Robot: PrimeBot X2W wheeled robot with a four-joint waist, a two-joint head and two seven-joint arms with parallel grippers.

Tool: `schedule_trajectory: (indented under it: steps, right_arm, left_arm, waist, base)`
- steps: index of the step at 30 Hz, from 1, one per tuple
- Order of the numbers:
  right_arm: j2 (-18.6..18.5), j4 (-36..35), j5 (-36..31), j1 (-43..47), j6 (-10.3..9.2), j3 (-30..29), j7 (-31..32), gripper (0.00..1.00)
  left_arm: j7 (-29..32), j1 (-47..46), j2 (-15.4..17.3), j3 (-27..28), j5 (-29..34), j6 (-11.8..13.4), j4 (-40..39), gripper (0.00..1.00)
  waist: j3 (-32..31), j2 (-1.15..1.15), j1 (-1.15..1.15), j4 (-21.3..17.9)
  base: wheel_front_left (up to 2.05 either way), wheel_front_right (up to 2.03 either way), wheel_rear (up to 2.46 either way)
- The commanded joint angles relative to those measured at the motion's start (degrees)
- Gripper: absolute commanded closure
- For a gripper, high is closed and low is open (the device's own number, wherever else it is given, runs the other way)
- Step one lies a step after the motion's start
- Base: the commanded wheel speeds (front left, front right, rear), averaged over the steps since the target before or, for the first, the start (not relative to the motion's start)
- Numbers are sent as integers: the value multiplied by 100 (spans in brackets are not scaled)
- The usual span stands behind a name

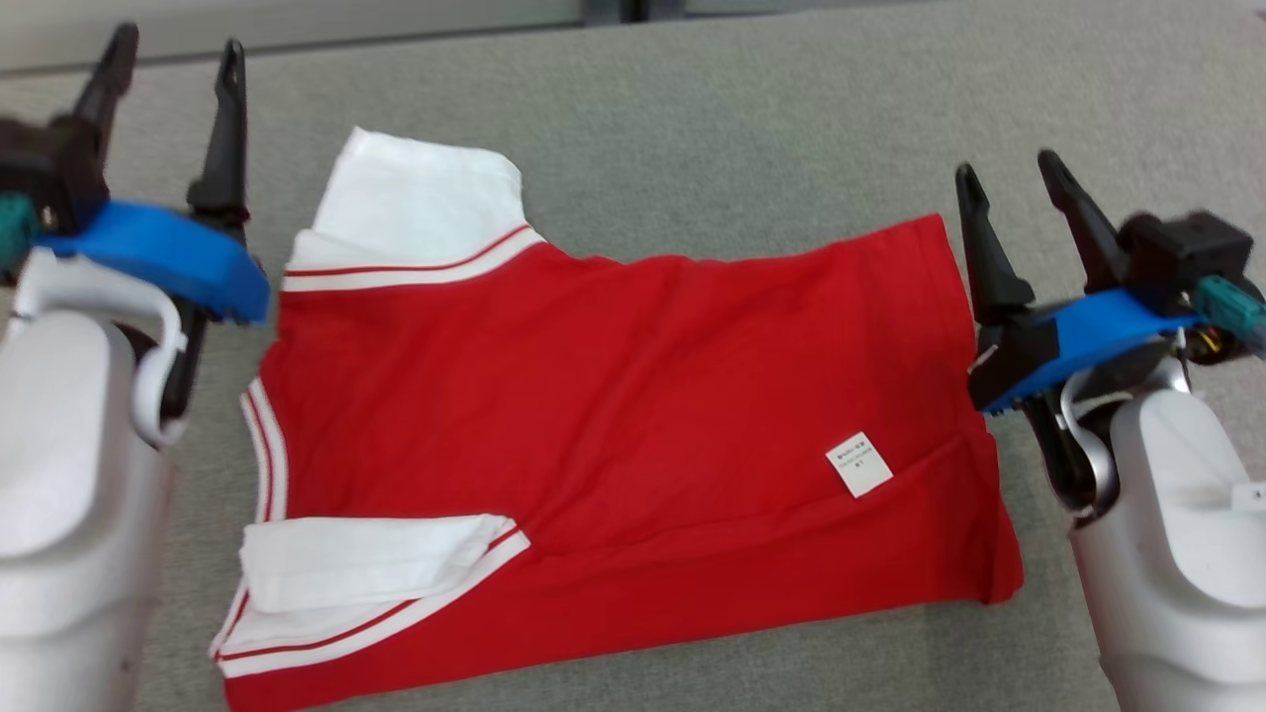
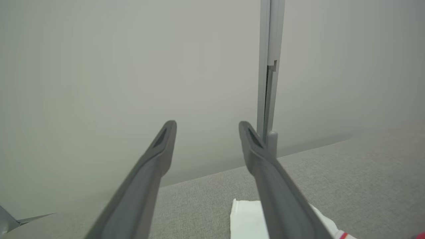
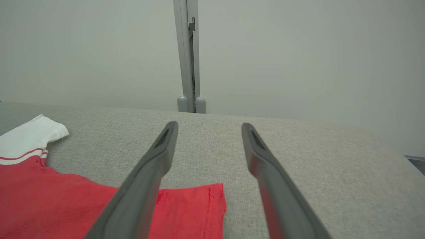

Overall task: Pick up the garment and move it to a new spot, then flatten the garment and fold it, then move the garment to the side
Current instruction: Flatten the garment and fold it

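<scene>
Red garment (image 1: pixel 613 415) with white sleeves, spread mostly flat on grey worktop (image 1: pixel 791 109), centre of the head view, neck end toward frame left, hem toward frame right. Upper sleeve (image 1: pixel 415 198) lying out flat at upper left; lower sleeve (image 1: pixel 366 559) already turned in over the body at lower left. Small white label (image 1: pixel 859 463) right of centre. Left claw (image 1: pixel 178 44) at upper left, released, jaws wide, nothing between them, just beside the upper sleeve and apparently clear of cloth. Right claw (image 1: pixel 1006 166) at right edge, likewise released and empty, just beside the hem. Probably mid-fold, judging by the one tucked sleeve. Risks from here: pinching only the top layer at the hem and dragging it off the bottom layer; uneven lift between the two sides, skewing the fold; tucked sleeve slipping back out under any tug; shallow creases across the middle pressed in if folded before smoothing.
</scene>
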Motion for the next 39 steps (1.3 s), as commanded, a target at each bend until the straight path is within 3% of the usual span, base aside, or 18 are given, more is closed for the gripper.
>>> schedule_trajectory:
  steps: [1,13,20,29,30,31,32,39]
  right_arm:
    - [-18,33,-24,-115,1,49,38,0]
    - [115,261,203,-818,1,621,0,0]
    - [87,438,344,-989,0,814,-119,0]
    - [80,611,420,-1139,0,955,-163,0]
    - [68,631,425,-1145,1,962,-149,0]
    - [53,648,439,-1166,1,967,-139,0]
    - [34,665,453,-1195,1,976,-115,0]
    - [-136,854,684,-1407,1,1184,441,0]
  left_arm:
    - [104,-150,120,-106,-55,-3,68,0]
    - [1366,-1544,1076,-1730,-1127,-5,958,0]
    - [1704,-1750,1299,-2341,-1643,-5,1514,0]
    - [2115,-1799,1309,-2772,-2443,-5,1982,0]
    - [2126,-1829,1331,-2841,-2454,-5,1992,12]
    - [2109,-1860,1349,-2906,-2445,-6,2001,94]
    - [2085,-1880,1349,-2960,-2462,-6,2019,100]
    - [1646,-2116,1259,-3205,-2560,-5,2065,100]
  waist:
    - [75,0,-1,-29]
    - [744,0,-1,-636]
    - [955,0,-1,-833]
    - [1050,0,-1,-955]
    - [1051,0,-1,-955]
    - [1047,0,-1,-951]
    - [1039,0,-1,-949]
    - [940,0,-1,-879]
  base:
    - [0,0,0]
    - [0,0,0]
    - [0,0,0]
    - [0,0,0]
    - [0,0,0]
    - [0,0,0]
    - [0,0,0]
    - [0,0,0]
